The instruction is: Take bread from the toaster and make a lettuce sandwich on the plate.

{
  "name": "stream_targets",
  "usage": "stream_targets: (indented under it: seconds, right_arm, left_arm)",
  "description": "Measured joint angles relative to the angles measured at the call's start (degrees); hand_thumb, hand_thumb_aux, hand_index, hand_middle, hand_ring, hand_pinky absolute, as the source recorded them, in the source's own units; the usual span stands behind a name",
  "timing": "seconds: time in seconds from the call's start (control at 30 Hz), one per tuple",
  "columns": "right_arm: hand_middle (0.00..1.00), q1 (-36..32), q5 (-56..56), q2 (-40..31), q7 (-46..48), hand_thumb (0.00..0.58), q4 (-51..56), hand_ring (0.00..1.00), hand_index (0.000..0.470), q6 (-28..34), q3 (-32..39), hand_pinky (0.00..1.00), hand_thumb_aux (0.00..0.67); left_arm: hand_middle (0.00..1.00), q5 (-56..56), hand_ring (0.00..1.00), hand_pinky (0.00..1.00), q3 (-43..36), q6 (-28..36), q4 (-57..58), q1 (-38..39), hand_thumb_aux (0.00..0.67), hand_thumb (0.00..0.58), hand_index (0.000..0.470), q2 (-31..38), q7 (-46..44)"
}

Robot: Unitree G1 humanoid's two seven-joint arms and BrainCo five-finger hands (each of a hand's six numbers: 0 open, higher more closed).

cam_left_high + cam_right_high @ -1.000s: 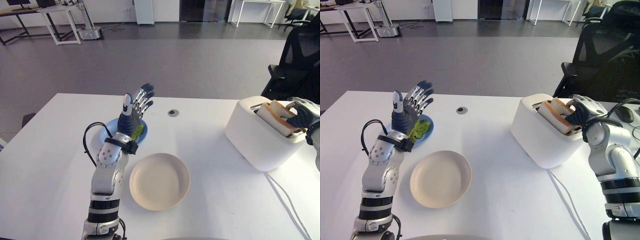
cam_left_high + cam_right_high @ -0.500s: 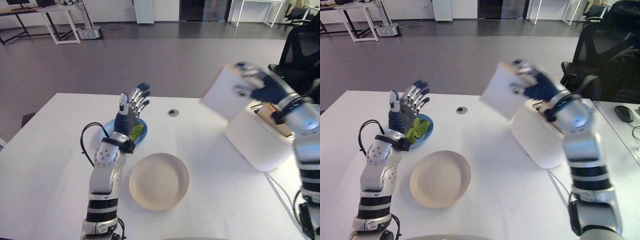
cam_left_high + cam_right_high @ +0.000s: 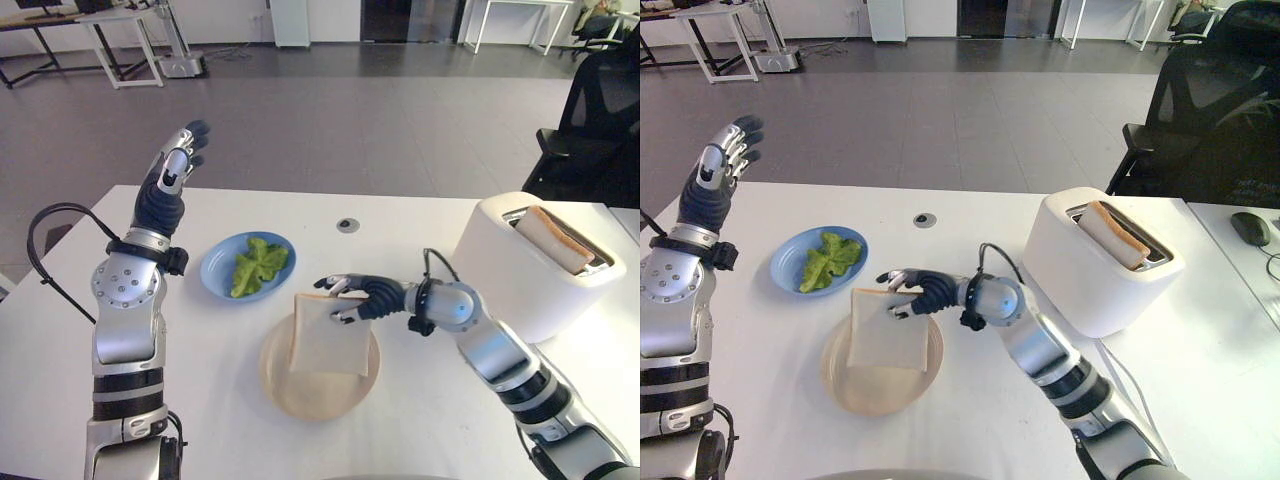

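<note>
My right hand is shut on the top edge of a slice of white bread, which hangs just over the beige plate at the table's front centre. A white toaster stands at the right with another slice of bread sticking out of its slot. Lettuce lies on a blue plate behind and left of the beige plate. My left hand is raised above the table's left side, open and holding nothing.
A small round grommet sits in the tabletop behind the plates. The toaster's cord runs along the right front of the table. A black office chair stands behind the toaster. A computer mouse lies at the far right.
My right hand has carried the bread slice from above the toaster down and left to the beige plate. My left hand has swung up and left, off the blue plate, uncovering the lettuce.
</note>
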Motion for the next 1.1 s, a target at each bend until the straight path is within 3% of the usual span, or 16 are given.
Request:
stream_targets:
  seconds: [0.17, 0.2, 0.23, 0.47, 0.63, 0.7, 0.87, 1.1]
  right_arm:
    - [0.00, 0.0, -3.0, 1.9, -0.4, 0.580, 6.7, 0.00, 0.470, -4.4, 2.7, 0.00, 0.670]
    - [0.00, 0.1, -3.3, 2.0, -0.4, 0.528, 7.9, 0.00, 0.330, -5.5, 3.2, 0.00, 0.470]
    - [0.00, 0.3, -4.2, 2.0, -0.4, 0.000, 8.5, 0.00, 0.000, -6.4, 3.5, 0.00, 0.000]
    - [0.00, 0.6, -7.4, 0.5, 0.7, 0.000, 8.0, 0.00, 0.000, -9.3, 2.9, 0.00, 0.000]
    - [0.00, -1.5, -4.7, 1.2, -1.6, 0.000, 3.3, 0.00, 0.000, -11.4, -5.8, 0.00, 0.000]
    - [0.00, -1.9, -4.0, 1.7, -2.6, 0.000, 2.1, 0.00, 0.000, -11.4, -8.6, 0.00, 0.000]
    - [0.00, -2.6, -1.7, 2.0, -3.7, 0.000, -1.6, 0.00, 0.000, -10.2, -14.2, 0.00, 0.000]
    - [0.00, -2.6, -1.8, 2.0, -3.8, 0.000, -1.7, 0.00, 0.000, -10.0, -14.9, 0.00, 0.000]
  left_arm:
    - [0.00, 0.3, 0.00, 0.00, 0.1, -1.0, 1.0, 0.0, 0.000, 0.000, 0.000, 0.9, -0.1]
    - [0.00, 1.1, 0.00, 0.00, 0.0, -1.4, 1.3, 0.0, 0.000, 0.000, 0.000, 1.2, -0.3]
    - [0.00, 1.4, 0.00, 0.00, -0.3, -1.8, 1.6, 0.0, 0.000, 0.000, 0.000, 1.4, -0.6]
    - [0.00, 8.8, 0.00, 0.00, -3.9, -7.3, 9.0, 0.0, 0.000, 0.000, 0.000, 4.3, -1.0]
    - [0.00, 31.4, 0.00, 0.00, -12.7, -11.1, 14.1, 0.2, 0.000, 0.000, 0.000, 13.0, 4.7]
    - [0.00, 40.0, 0.00, 0.00, -17.1, -9.6, 15.9, 0.1, 0.000, 0.000, 0.000, 15.1, 5.9]
    - [0.00, 59.6, 0.00, 0.00, -28.7, 2.2, 23.7, -2.5, 0.000, 0.000, 0.000, 16.4, 4.0]
    - [0.00, 62.6, 0.00, 0.00, -35.9, 7.9, 38.2, -9.1, 0.000, 0.000, 0.000, 10.2, 2.8]
